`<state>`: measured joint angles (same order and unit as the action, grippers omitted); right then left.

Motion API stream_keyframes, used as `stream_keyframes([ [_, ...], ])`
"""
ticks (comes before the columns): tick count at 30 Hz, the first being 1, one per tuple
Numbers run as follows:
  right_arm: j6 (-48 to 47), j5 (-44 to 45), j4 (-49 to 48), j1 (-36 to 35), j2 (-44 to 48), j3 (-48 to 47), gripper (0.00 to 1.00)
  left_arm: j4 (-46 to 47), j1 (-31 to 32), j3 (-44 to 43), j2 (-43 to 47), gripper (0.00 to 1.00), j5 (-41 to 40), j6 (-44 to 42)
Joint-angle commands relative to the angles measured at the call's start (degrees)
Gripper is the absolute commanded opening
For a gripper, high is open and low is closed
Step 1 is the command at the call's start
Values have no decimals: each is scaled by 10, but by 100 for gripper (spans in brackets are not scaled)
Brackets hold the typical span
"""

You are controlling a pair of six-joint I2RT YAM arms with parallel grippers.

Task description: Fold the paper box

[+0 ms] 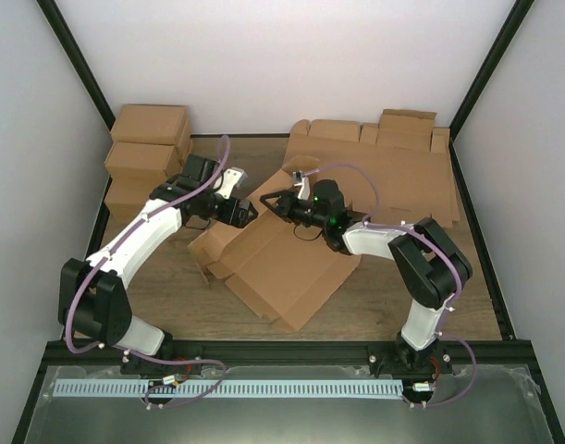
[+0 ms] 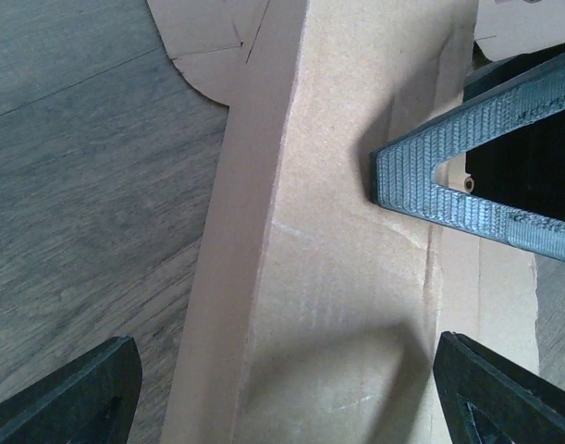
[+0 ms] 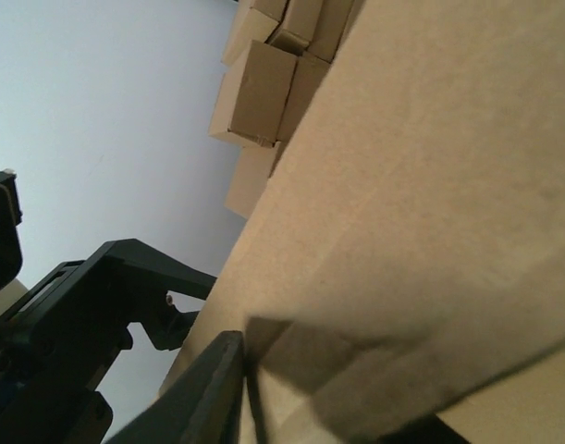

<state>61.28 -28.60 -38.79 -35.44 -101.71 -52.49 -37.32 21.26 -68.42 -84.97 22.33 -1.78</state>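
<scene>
Top: paper box (image 1: 287,264) sits mid-table (image 1: 171,291), half-formed, with one panel raised at its far-left edge. Left gripper (image 1: 244,211) and right gripper (image 1: 269,200) meet at that panel. Folded boxes (image 1: 148,148) back left, flat blanks (image 1: 393,171) back right. Left wrist: left fingers (image 2: 79,398) spread wide, straddling the raised panel, not clamping it. A right finger (image 2: 448,190) lies against the panel's face. Right wrist: one right finger (image 3: 208,398) at the panel's edge, other hidden, so can't tell whether it's gripping or loose.
</scene>
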Motion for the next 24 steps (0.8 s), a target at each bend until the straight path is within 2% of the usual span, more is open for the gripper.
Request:
stream_keyframes([
  [1, -62, 33, 78, -2, 27, -13, 31, 8, 0, -1, 2, 89, -3, -12],
  [14, -227, 96, 206, 79, 160, 50, 54, 19, 0, -10, -3, 86, -5, -8],
  [18, -343, 98, 268, 130, 167, 19, 54, 20, -1, -15, -4, 87, -3, -4],
  [22, -512, 85, 315, 150, 125, -39, 54, 24, -1, -19, -3, 87, 9, -1],
  [24, -553, 99, 358, 156, 92, -89, 57, 24, 0, -20, -4, 87, 13, 0],
])
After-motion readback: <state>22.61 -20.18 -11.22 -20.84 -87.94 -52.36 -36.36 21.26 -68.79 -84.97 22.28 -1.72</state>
